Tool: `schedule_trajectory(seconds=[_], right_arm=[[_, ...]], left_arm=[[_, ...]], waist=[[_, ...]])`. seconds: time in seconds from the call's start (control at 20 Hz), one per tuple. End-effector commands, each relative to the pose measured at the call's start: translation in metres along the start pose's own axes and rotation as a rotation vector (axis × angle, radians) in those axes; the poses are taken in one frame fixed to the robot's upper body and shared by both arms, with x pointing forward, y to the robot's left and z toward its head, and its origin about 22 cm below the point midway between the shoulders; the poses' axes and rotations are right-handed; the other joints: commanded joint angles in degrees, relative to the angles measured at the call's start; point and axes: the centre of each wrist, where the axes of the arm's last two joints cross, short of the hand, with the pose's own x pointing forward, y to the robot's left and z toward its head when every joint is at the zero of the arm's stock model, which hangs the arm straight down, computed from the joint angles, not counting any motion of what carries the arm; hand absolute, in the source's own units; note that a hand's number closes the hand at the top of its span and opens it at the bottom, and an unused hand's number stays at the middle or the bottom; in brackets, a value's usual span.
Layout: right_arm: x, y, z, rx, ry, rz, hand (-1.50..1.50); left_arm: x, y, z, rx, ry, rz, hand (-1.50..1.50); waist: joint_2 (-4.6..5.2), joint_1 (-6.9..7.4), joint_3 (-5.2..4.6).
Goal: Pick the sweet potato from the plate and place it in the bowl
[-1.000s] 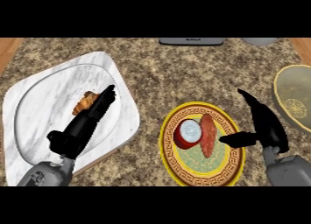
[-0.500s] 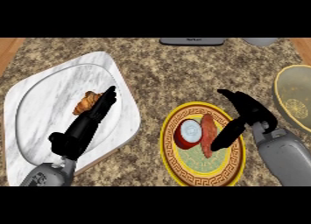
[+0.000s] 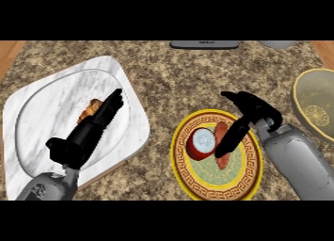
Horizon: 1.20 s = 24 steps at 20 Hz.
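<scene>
A reddish-brown sweet potato point(image 3: 223, 161) lies lengthwise on a round yellow plate with a red patterned rim point(image 3: 197, 187), right of centre. My right hand point(image 3: 255, 112) hangs over the plate's upper right. Its thumb slants down-left across the sweet potato's middle and hides part of it. Whether the thumb touches it I cannot tell; nothing curls round it. An olive bowl with a yellow rim point(image 3: 299, 96) stands at the right edge, apart from the hand. My left hand point(image 3: 89, 129) rests open over the marble board, fingers pointing up-right.
A round red thing with a pale top point(image 3: 202, 141) sits on the plate just left of the sweet potato. A white marble board point(image 3: 44, 89) at the left carries a brown pastry point(image 3: 91, 107). A dark object point(image 3: 204, 44) and a grey one point(image 3: 277, 44) stand at the counter's far edge.
My right hand has swung left from beside the plate to above it, and its thumb has come across the sweet potato. The left hand and the sweet potato have stayed put.
</scene>
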Motion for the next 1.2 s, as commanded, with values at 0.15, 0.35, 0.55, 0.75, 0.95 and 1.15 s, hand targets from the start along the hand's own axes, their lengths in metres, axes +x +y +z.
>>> schedule_trajectory(seconds=[0.15, 0.35, 0.55, 0.75, 0.95, 1.15], right_arm=[[0.019, 0.027, 0.007, -0.035, 0.151, 0.096, -1.5], [0.009, 0.024, 0.008, -0.101, 0.157, 0.108, -1.5], [0.002, 0.047, 0.003, -0.128, 0.131, 0.109, -1.5], [0.002, 0.066, 0.009, -0.199, 0.161, 0.158, -1.5], [0.005, 0.068, -0.003, -0.215, 0.206, 0.165, -1.5], [-0.027, 0.092, -0.029, -0.179, 0.228, 0.175, -1.5]], left_arm=[[-0.009, -0.011, -0.004, 0.003, 0.014, 0.003, 0.0], [-0.01, -0.006, 0.008, 0.016, -0.012, 0.004, 0.0], [0.0, 0.009, 0.009, 0.007, 0.005, 0.009, 0.0], [-0.006, 0.0, 0.008, 0.004, -0.001, 0.001, 0.0], [-0.006, 0.005, 0.008, 0.014, -0.004, -0.002, 0.0], [-0.009, -0.003, 0.008, 0.011, 0.01, -0.005, 0.0]], waist=[[0.02, -0.44, 0.02], [-0.04, -0.4, 0.02], [0.03, -0.32, 0.04], [-0.09, -0.57, 0.03], [0.01, -0.33, 0.03], [0.11, -0.29, 0.07]])
